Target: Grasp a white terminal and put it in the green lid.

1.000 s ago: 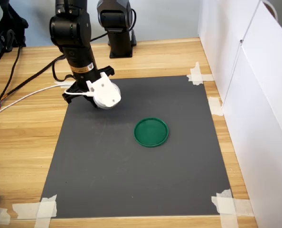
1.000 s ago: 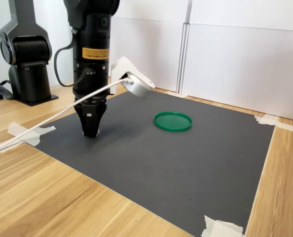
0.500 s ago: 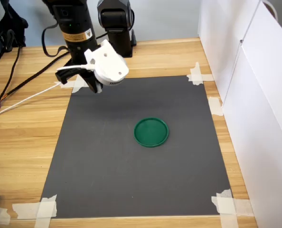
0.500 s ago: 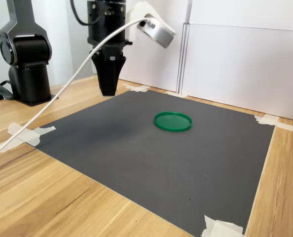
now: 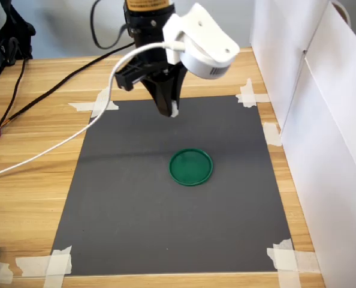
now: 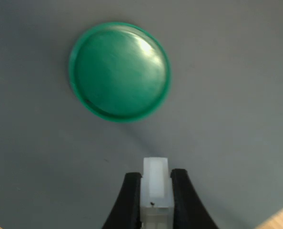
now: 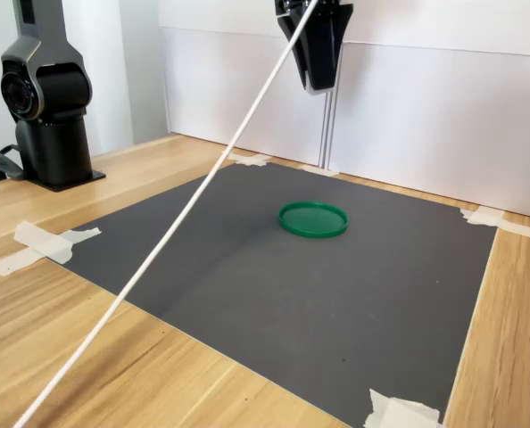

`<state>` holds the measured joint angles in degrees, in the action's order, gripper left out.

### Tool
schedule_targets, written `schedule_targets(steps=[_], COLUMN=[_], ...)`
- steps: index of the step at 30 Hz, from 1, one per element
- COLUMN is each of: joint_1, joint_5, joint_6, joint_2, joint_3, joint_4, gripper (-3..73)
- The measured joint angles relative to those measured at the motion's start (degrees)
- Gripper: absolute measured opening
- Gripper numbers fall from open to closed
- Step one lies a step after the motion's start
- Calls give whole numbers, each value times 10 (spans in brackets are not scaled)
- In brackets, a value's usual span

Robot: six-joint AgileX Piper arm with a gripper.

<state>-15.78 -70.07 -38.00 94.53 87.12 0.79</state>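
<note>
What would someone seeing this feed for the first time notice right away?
Most likely the green lid, the one patch of colour, lying alone near the middle of the dark mat. Next, the gripper raised well above the mat, shut on the white terminal, which the wrist view shows pinched between the black fingers. In the second exterior view, a white cable slants across the picture.

Even, soft daylight fills both exterior views, which are sharp. The dark mat [image 7: 274, 285] carries a faint diffuse shadow band at 9 o'clock of the green lid [image 7: 312, 219]. In the wrist view the green lid [image 6: 119, 70] shows a glare streak toward 1 o'clock, slightly soft; the gripper [image 6: 155, 200] is sharp.
</note>
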Motion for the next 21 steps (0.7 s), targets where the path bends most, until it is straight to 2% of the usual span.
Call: schedule_targets(steps=[9,21], joint_1=[-21,-21], joint_5=[0,23], joint_6=[50,40], joint_2=[62,110], joint_3=[0,-21], joint_4=[15,24], gripper=[99,99])
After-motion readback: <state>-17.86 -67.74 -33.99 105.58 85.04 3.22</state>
